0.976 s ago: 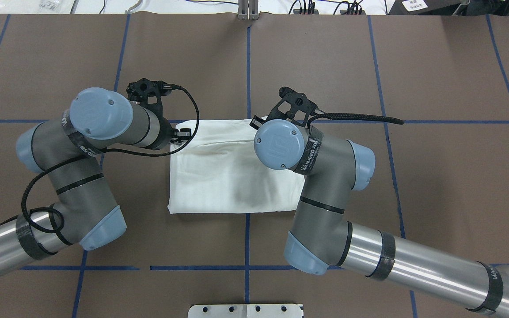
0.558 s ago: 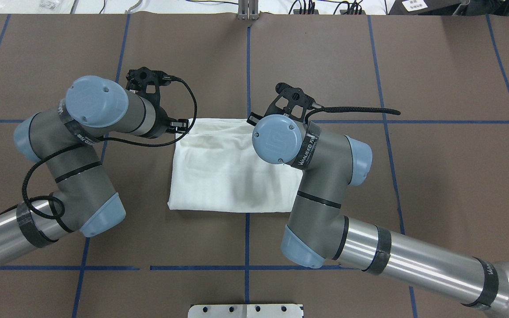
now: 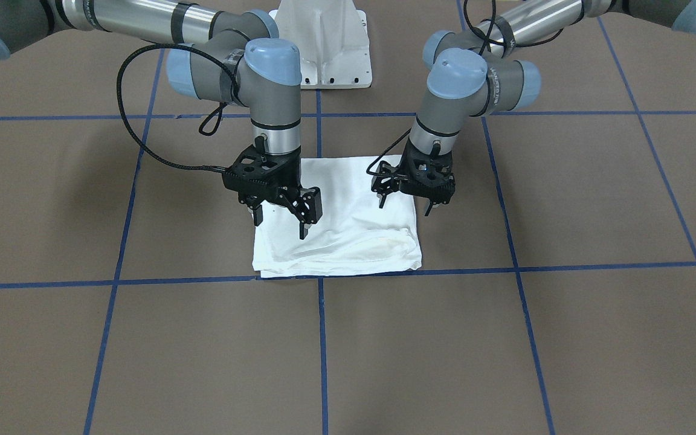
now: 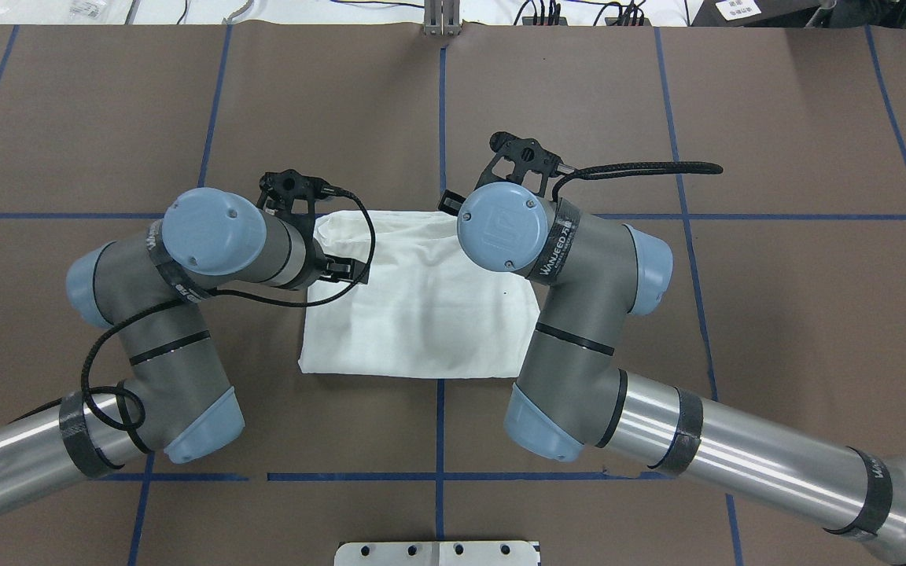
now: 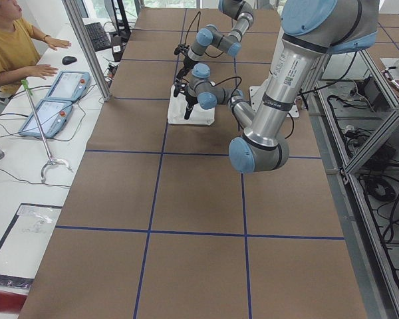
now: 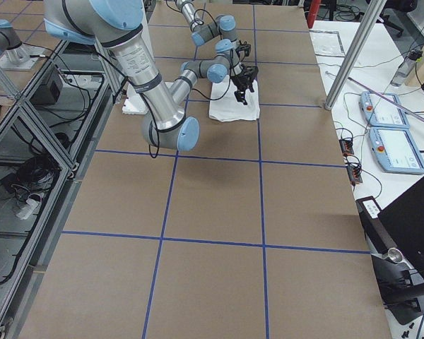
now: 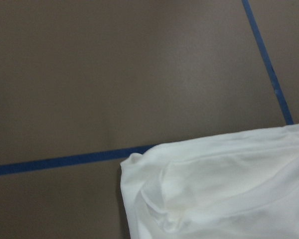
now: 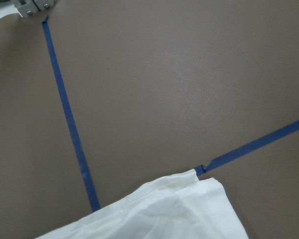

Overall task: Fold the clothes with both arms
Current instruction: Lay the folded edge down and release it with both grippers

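At table (image 3: 142,350) centre, the white T-shirt (image 3: 348,241) lies folded into a compact rectangle, plain face up. Its edge farthest from the robot runs along a blue tape line (image 3: 173,281), and rumpled layers are noted along that edge. The right gripper (image 3: 280,222) points down over the shirt's side on the robot's right, jaws spread, nothing between them. The left gripper (image 3: 405,206) points down over the opposite side edge, jaws likewise spread and empty. The fingertips are clear of the cloth.
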`<action>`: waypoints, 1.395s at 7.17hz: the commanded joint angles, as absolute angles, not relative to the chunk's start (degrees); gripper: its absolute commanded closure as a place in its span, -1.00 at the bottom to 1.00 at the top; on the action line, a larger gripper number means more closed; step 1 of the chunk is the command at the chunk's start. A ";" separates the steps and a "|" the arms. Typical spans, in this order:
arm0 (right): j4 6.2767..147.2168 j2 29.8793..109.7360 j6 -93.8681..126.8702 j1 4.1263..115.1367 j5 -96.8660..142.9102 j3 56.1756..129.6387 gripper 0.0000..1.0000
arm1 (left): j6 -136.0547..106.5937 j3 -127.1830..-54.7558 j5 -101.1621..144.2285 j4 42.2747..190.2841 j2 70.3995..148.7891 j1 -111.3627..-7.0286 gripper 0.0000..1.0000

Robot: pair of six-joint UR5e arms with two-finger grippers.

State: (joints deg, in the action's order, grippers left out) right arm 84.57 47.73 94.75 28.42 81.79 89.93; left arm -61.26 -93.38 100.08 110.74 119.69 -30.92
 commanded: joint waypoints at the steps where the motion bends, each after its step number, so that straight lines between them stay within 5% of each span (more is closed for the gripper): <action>1: 84.55 47.99 94.57 28.65 82.00 90.35 -1.00 | -61.79 -88.26 98.61 110.83 122.42 -29.62 -1.00; 3: 84.55 48.08 94.57 28.74 82.00 90.35 -1.00 | -62.49 -84.84 98.61 111.79 124.00 -35.40 -1.00; 5: 84.55 48.34 94.57 28.74 82.00 90.35 -1.00 | -62.14 -73.62 98.26 116.97 128.91 -39.97 -1.00; 10: 85.51 48.34 83.02 35.21 94.95 90.35 -1.00 | -52.32 -79.77 101.93 114.02 128.07 -44.90 -1.00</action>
State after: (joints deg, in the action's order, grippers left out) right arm 84.98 48.25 88.56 31.80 88.66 90.35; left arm -55.33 -76.47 99.73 115.89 129.09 -43.70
